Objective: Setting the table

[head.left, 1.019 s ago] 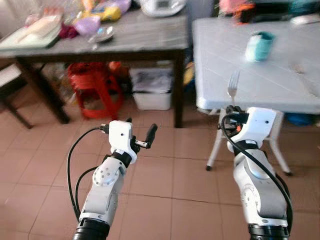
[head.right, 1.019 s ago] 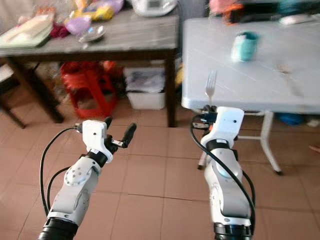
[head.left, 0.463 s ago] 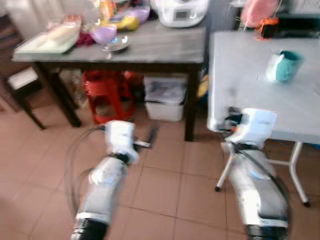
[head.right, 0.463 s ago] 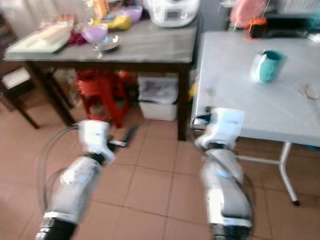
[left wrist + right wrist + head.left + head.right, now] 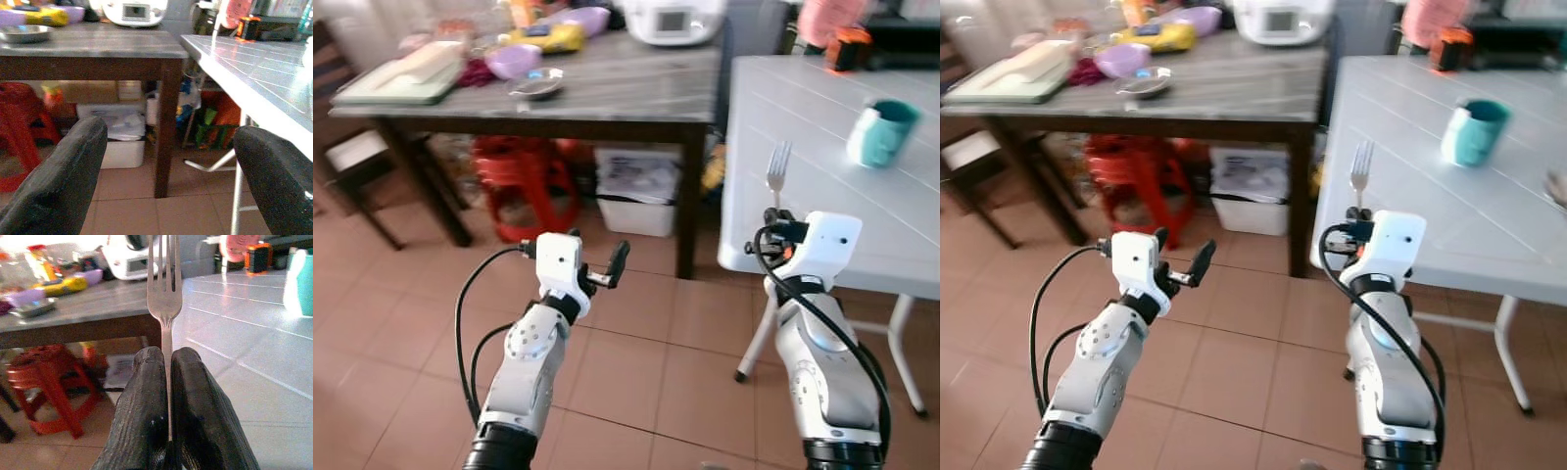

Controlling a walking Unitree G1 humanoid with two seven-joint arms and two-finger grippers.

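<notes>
Because the fork (image 5: 776, 168) has to go down flat on the white counter (image 5: 822, 196), the right claw (image 5: 166, 377) grips it by the handle with both fingers pressed tight together, and the prongs point straight up. That way the fork cannot slip while the robot moves. It stands just over the near left corner of the white counter, at about 2 o'clock from the middle of the head view.

Past the fork, at about 2 o'clock, a teal mug (image 5: 882, 133) sits on the white counter, well apart from the fork. Between them the top is bare, so I think there is good room to lay the fork down there. The counter edge runs right beside the right claw, so the fork should go further in, or it could fall off onto the tiled floor (image 5: 636, 372).

The left claw (image 5: 597, 269) hangs at about 8 o'clock over the floor. Its two fingers are spread wide and hold nothing.

At 11 o'clock stands a dark wooden counter (image 5: 607, 93) with bowls and a white cooker (image 5: 673, 20) on it. A red stool (image 5: 514, 181) and a white bin (image 5: 636, 186) sit under it. Its dark leg (image 5: 690, 211) stands close to the white counter, so the gap there is tight.
</notes>
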